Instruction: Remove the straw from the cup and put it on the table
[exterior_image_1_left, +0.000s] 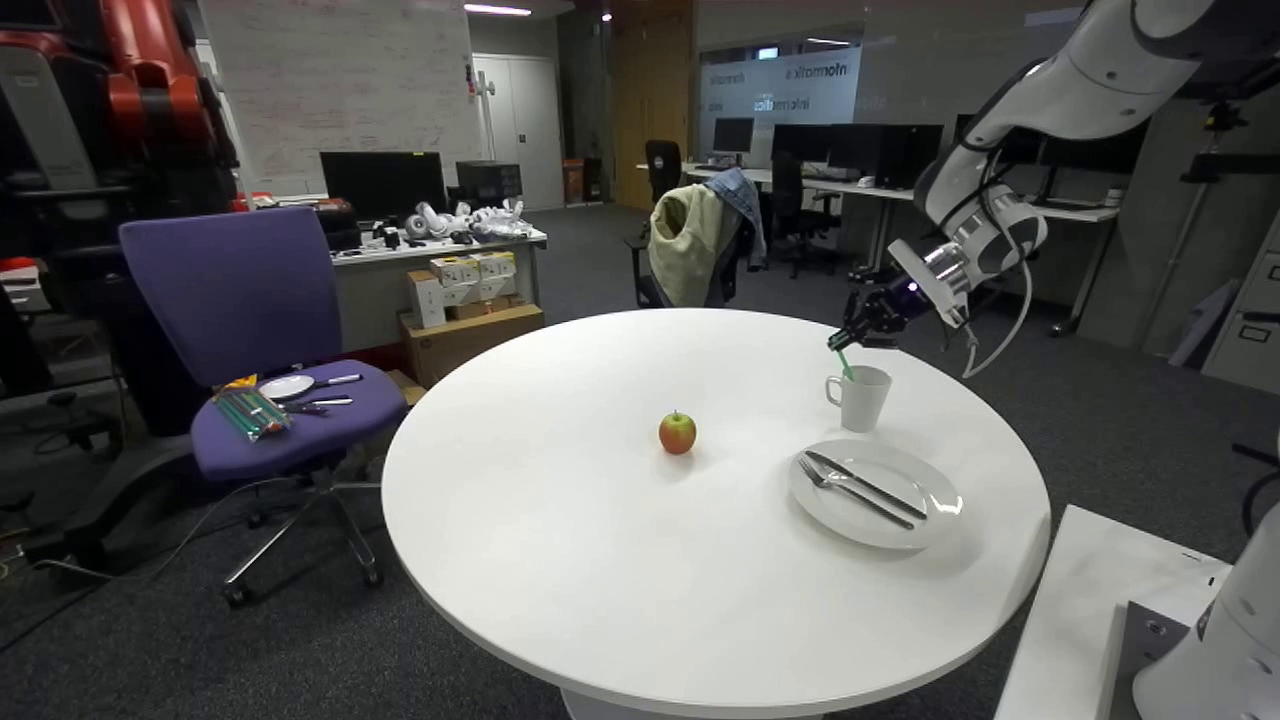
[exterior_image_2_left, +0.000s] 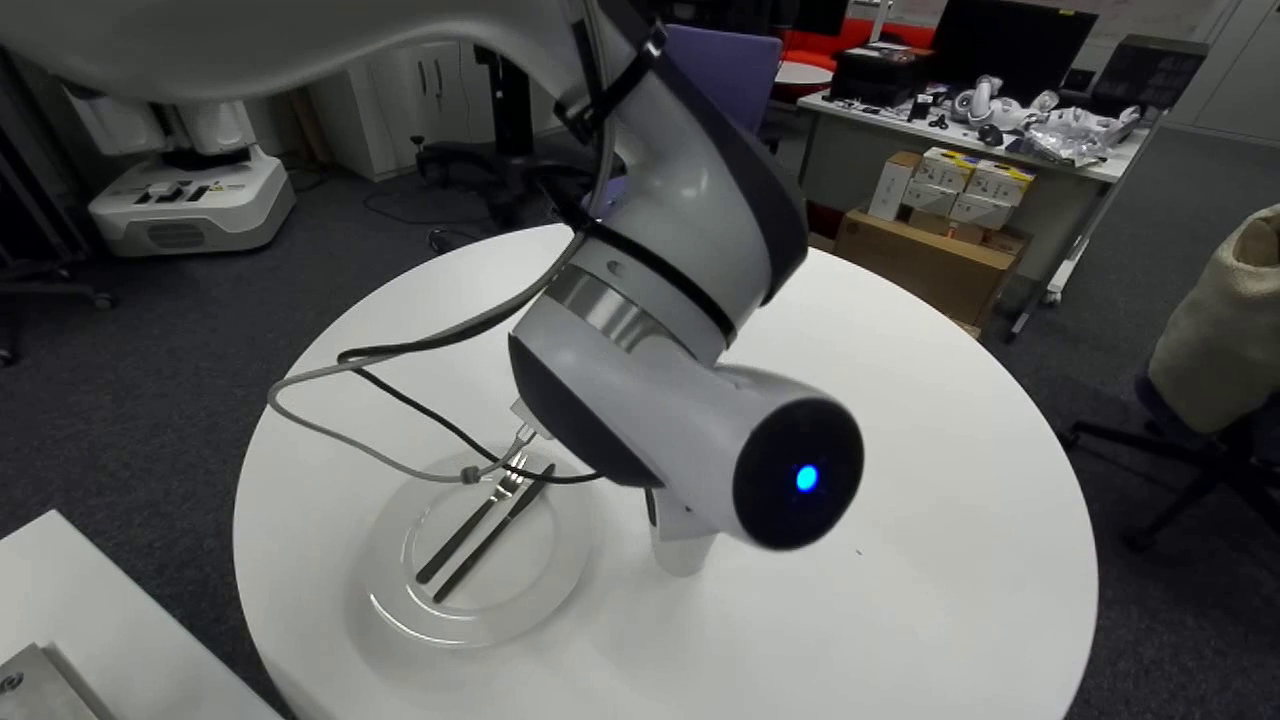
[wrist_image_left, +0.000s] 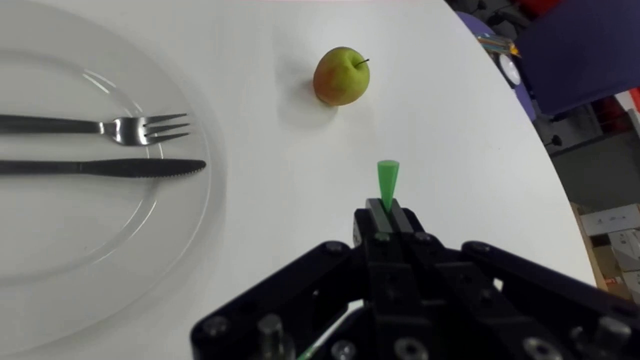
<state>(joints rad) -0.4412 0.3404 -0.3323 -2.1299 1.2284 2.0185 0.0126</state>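
The white cup (exterior_image_1_left: 865, 402) stands upright on the white round table (exterior_image_1_left: 560, 500). In an exterior view, part of the cup (exterior_image_2_left: 682, 556) shows below my wrist. The green straw (exterior_image_1_left: 845, 364) rises at a slant from the cup's mouth; its lower part is hidden in the cup. My gripper (exterior_image_1_left: 843, 340) is just above the cup with its fingertips on the upper part of the straw. In the wrist view, the closed fingertips (wrist_image_left: 388, 214) pinch the straw (wrist_image_left: 387, 177), and its flared green end sticks out past them. The cup is hidden in the wrist view.
A white plate (exterior_image_1_left: 815, 510) with a fork (exterior_image_1_left: 850, 490) and a knife (exterior_image_1_left: 870, 485) lies beside the cup. A red-green apple (exterior_image_1_left: 677, 433) sits near the table's middle. A purple chair (exterior_image_1_left: 300, 420) stands off the table's edge.
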